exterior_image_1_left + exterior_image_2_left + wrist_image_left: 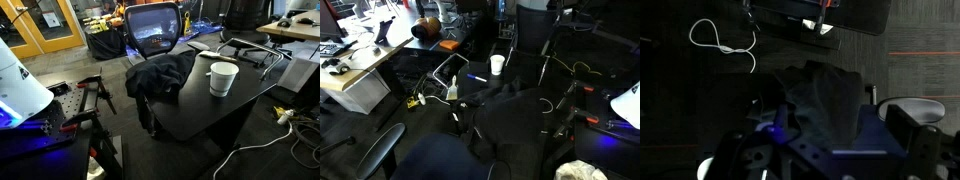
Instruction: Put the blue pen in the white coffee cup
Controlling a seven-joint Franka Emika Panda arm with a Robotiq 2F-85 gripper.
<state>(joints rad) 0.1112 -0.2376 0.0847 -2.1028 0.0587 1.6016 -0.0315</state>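
The white coffee cup [223, 78] stands upright on the black table [200, 110]. It also shows in the other exterior view [497, 65]. A thin bluish streak, probably the blue pen [477, 78], lies on the table near the cup. I can make it out in the other exterior view. My gripper [838, 140] shows only as dark shapes low in the wrist view, well back from the cup. Its jaws are open.
A dark cloth [160, 75] lies heaped on the table beside the cup. A mesh office chair [155, 30] stands behind it. Silver metal rods [250, 48] lie at the table's far end. A white cable [720, 42] lies on the floor. The white robot arm [15, 80] glows blue.
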